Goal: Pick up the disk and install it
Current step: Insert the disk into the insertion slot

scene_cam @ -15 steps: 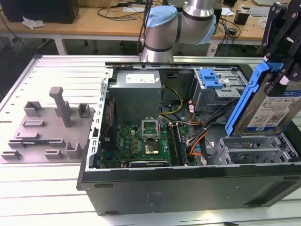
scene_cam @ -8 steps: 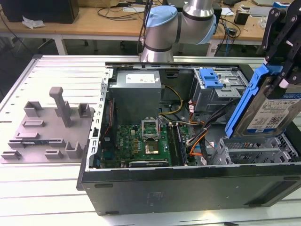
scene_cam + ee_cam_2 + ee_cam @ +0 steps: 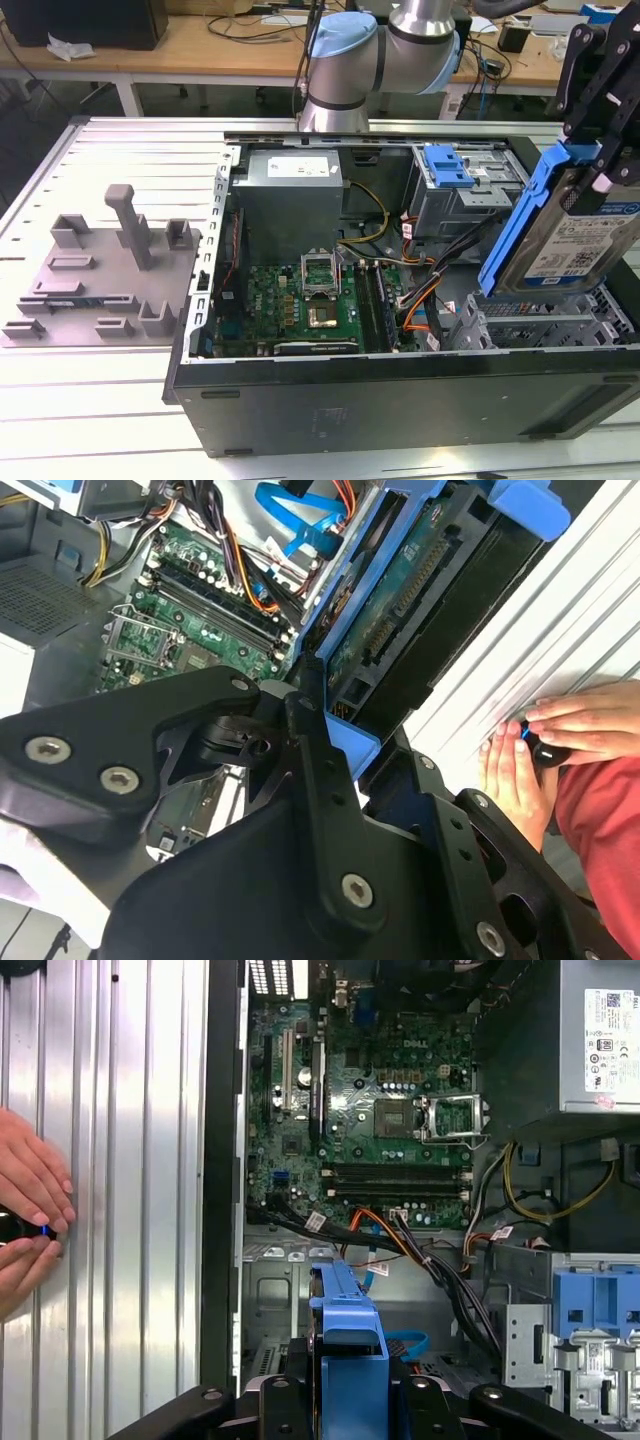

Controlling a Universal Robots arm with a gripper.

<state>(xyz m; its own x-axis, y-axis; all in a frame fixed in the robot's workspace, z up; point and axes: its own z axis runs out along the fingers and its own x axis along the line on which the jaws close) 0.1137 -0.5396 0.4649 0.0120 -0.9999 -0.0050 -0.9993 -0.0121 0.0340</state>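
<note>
Over the end of the computer case toward the exterior view's right, the gripper is clamped on the disk. The disk hangs on edge and tilted, label toward the camera, with its blue bracket just above the perforated drive bay. The step in hand looks like lining the disk up with that bay. Doing it well probably means squaring the tilt to the bay walls before any descent, clear of the cable bundle beside it.

In the second wrist view the black fingers pinch the bracket's end, and the disk's green circuit side is turned toward the motherboard. The hold is on plastic, so slow, smooth motion seems wise. A person's hands rest on the ribbed table near the case, and they call for caution on that side.

In the first wrist view the bracket sits between the gripper's black arms. Cables cross close beside it, and a snag there looks like the main risk.
</note>
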